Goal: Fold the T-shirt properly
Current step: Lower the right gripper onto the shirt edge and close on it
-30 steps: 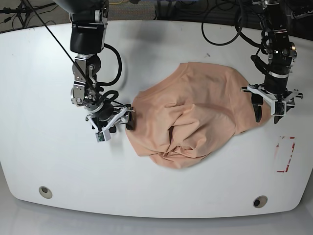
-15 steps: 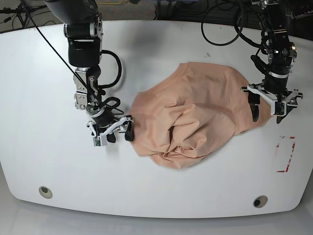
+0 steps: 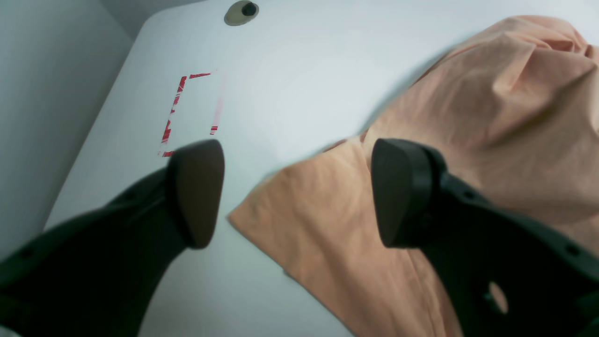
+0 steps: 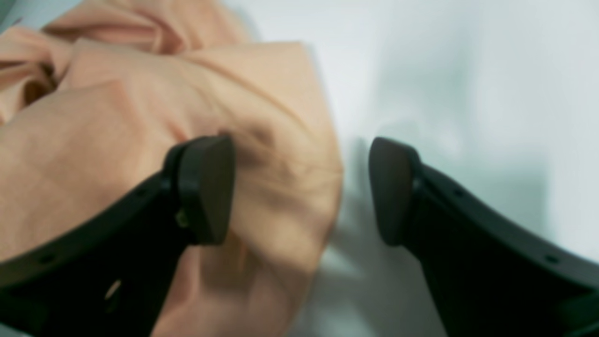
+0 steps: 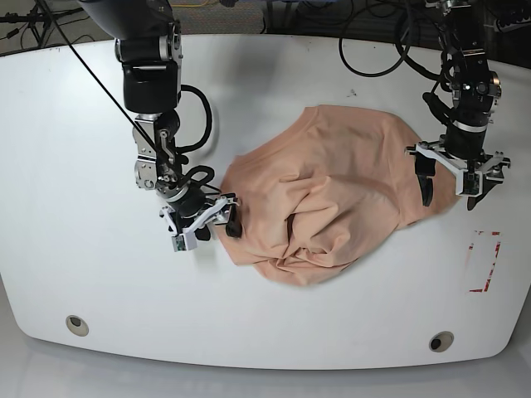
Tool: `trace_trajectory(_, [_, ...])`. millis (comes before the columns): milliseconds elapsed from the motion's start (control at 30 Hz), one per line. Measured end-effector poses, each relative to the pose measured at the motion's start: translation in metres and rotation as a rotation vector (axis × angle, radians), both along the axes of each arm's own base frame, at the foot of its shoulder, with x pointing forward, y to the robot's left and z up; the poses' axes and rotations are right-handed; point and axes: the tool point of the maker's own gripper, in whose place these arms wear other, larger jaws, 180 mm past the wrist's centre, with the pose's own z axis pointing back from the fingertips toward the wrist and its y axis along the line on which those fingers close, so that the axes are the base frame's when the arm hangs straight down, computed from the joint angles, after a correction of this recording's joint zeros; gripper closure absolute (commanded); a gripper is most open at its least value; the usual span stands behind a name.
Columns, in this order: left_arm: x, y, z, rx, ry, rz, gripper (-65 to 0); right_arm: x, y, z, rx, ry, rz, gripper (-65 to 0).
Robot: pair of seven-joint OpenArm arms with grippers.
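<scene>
Two grippers, both with jaws spread wide and nothing clamped. Right gripper (image 5: 204, 224) sits at the T-shirt's (image 5: 332, 191) 9 o'clock edge; in the right wrist view one pad (image 4: 206, 187) is over the cloth and the other over bare table (image 5: 75, 149), so it straddles the edge, likely set up to pinch that rim. Left gripper (image 5: 453, 176) straddles the 3 o'clock side the same way: in the left wrist view a flat corner flap lies between the pads, one finger (image 3: 402, 192) above cloth, the other above table. Contact with the cloth can't be confirmed for either.

T-shirt lies roughly mid-table, shifted toward 3 o'clock, well apart from the red tape mark (image 5: 484, 261) at 4 o'clock. Peach, no print, bunched in a rounded heap: deep creases converge low at centre, smoother dome toward 1 o'clock. No sleeves or collar readable. Judgement: not spread yet, so folding hasn't really started; opposite-edge grabs suggest a pull-flat move.
</scene>
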Motion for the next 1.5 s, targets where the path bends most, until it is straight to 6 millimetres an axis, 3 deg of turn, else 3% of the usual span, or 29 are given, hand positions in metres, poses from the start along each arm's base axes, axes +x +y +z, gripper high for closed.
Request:
trace_trajectory(67, [0.000,-0.001,-0.001,-0.001,0.003,0.000,-46.2,-0.001,0.000,-0.001,-0.002,0.008,0.003,-43.1])
trace_trajectory(400, [-0.003,-0.003,-0.004,-0.012,0.013,-0.013,-37.8,-0.003,0.001,-0.007,-0.001,0.043,0.029,-28.1])
trace_trajectory(667, [-0.002,0.010,0.003,-0.007,-0.009,0.018,-38.0,-0.016,0.017,-0.011,0.035,0.029,0.066,-19.2])
trace_trajectory(733, [-0.002,0.010,0.004,-0.007,-0.012,0.018,-38.6,-0.019,0.021,-0.012,0.050,0.026,0.067,-16.5])
trace_trajectory(800, [-0.002,0.010,0.004,-0.007,-0.012,0.018,-41.2,-0.021,0.024,-0.014,0.055,0.028,0.070,-8.9])
trace_trajectory(1000, [0.000,0.003,0.002,-0.008,-0.005,0.000,-42.9,-0.030,0.028,-0.016,0.094,0.018,0.050,-1.5])
trace_trajectory(1500, [-0.003,0.001,-0.004,-0.009,0.020,-0.005,-43.8,-0.024,0.039,-0.011,0.058,0.051,0.109,-1.6])
